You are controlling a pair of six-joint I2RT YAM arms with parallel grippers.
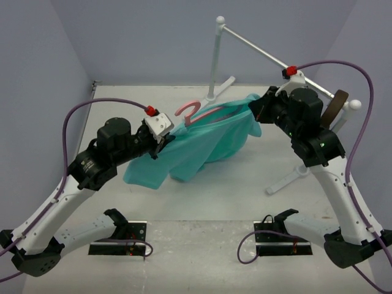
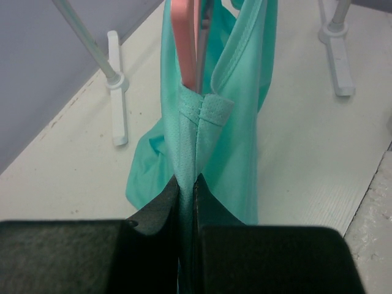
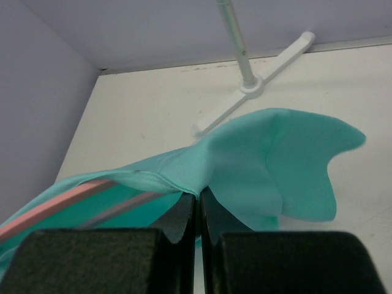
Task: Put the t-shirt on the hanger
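Both arms are up, and the t-shirt (image 1: 208,144) hangs between them over the middle of the desk (image 1: 202,208), stretched from 9 o'clock to 2 o'clock in the top view. The left gripper (image 1: 164,139) is pinched tight on a seamed edge of cloth at the 9 o'clock end. The right gripper (image 1: 254,111) is clamped right down on a fold at the 2 o'clock end.

And the hanger (image 1: 191,111) is already in there! Its pink hook pokes out of the shirt's top edge at about 11 o'clock, and both wrist views show pink bars running inside the cloth (how much of the frame is covered, I can't tell).

I'd call this the dressing step, well along: the shirt is being drawn over the hanger's shoulders. The next move calls for easing the cloth evenly along both bars so the neck settles round the hook. It needs gentle tension, since only the fabric appears to carry that thin frame, and a jerk could twist it or let it slip out.

The silver rail (image 1: 257,48) waits behind, from 12 to 2 o'clock. No container shows in any view.
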